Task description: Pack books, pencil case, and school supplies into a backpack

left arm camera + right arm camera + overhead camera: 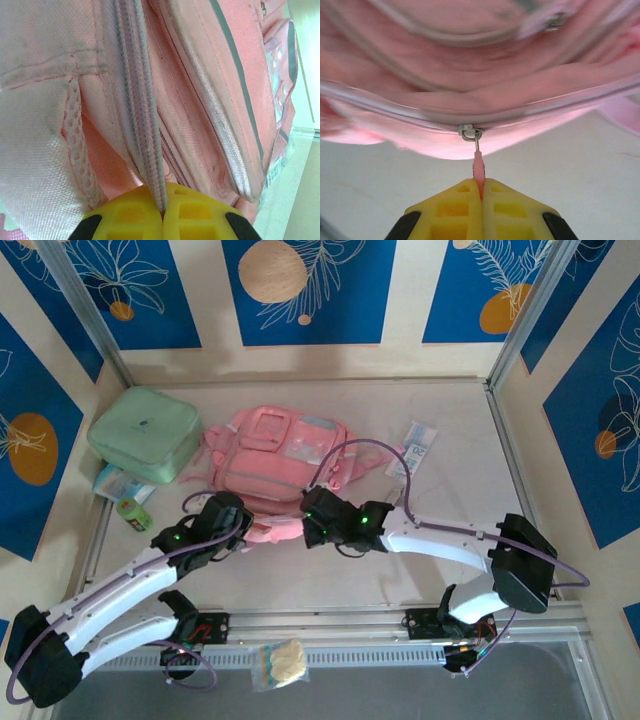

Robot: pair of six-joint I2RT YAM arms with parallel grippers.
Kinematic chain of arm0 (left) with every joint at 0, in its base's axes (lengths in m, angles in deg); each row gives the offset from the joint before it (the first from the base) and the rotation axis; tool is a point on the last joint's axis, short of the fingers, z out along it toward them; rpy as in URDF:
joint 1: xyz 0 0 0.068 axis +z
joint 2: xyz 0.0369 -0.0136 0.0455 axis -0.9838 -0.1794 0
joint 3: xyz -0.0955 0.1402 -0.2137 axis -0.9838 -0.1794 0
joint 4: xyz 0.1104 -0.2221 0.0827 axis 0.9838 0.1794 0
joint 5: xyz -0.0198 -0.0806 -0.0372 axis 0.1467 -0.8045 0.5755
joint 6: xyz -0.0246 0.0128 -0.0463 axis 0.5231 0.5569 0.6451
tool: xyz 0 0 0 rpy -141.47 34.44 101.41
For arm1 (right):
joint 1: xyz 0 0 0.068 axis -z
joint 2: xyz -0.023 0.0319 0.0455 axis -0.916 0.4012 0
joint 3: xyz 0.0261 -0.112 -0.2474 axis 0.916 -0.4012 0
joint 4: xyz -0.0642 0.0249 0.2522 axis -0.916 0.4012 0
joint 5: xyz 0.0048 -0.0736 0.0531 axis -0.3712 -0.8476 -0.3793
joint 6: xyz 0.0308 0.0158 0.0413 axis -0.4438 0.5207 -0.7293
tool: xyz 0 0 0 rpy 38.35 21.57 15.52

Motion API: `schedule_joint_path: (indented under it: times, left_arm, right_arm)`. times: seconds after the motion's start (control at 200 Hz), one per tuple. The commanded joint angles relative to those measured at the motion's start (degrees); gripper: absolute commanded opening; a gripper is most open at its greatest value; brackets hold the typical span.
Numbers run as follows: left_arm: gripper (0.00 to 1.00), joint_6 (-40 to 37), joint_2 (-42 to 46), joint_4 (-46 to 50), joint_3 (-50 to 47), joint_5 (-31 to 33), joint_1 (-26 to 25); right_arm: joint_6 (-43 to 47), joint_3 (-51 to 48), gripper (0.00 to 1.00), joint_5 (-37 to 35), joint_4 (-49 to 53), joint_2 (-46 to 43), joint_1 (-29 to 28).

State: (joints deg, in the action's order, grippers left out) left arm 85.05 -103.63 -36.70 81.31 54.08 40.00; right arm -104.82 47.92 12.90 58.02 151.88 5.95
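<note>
the backpack (275, 455) is pink, its zipper pull (478, 167) too. the zip case (145, 435) is mint green. the walls (150, 290) are blue with white leaves and orange circles. the left gripper (162, 211) and right gripper (481, 194) have yellow tips.

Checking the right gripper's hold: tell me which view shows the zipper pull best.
Right wrist view. The pink zipper pull, on its metal slider on the backpack, is pinched in the shut right gripper. In the top view the arm hides it; the left wrist view shows the left gripper clamping zipper tape instead.
</note>
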Motion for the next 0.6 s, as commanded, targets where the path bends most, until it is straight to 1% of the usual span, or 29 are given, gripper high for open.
schedule_joint_path:
  times: [0.0,0.055,0.15,0.23,0.32,0.405,0.47,0.545,0.595]
  left_arm:
    - [0.0,-3.2,3.3,2.6,2.2,2.7,2.2]
    - [0.0,-4.2,4.4,3.0,2.1,2.4,3.2]
    - [0.0,-5.9,5.3,2.5,1.9,-1.5,6.2]
    - [0.0,-6.6,5.5,2.1,2.0,-3.4,7.4]
    - [0.0,-8.1,6.0,4.7,3.1,-2.7,7.5]
    - [0.0,-9.9,7.2,8.7,4.0,-0.8,8.3]
    - [0.0,-11.4,8.3,9.7,3.5,-1.6,9.9]
    - [0.0,-12.2,9.2,10.4,2.5,-3.9,12.2]
    - [0.0,-12.6,9.8,11.4,2.0,-4.3,12.9]
  right_arm:
    - [3.0,-1.4,0.0,-1.3,6.1,-1.1,3.1]
    - [4.1,-1.6,0.0,-0.6,6.1,-1.3,4.3]
    - [5.6,-2.2,0.0,0.7,4.9,-1.2,7.8]
    - [7.3,-2.1,0.0,1.4,2.9,-0.7,9.8]
    - [8.7,-1.2,0.0,0.1,2.1,-0.1,10.8]
    - [8.1,-1.2,0.0,0.4,1.6,1.0,14.1]
    - [8.6,-1.4,0.0,1.2,0.3,1.7,15.9]
    - [9.2,-1.1,0.0,0.8,-0.9,2.9,17.4]
    - [9.5,-0.7,0.0,0.4,-1.2,3.9,18.5]
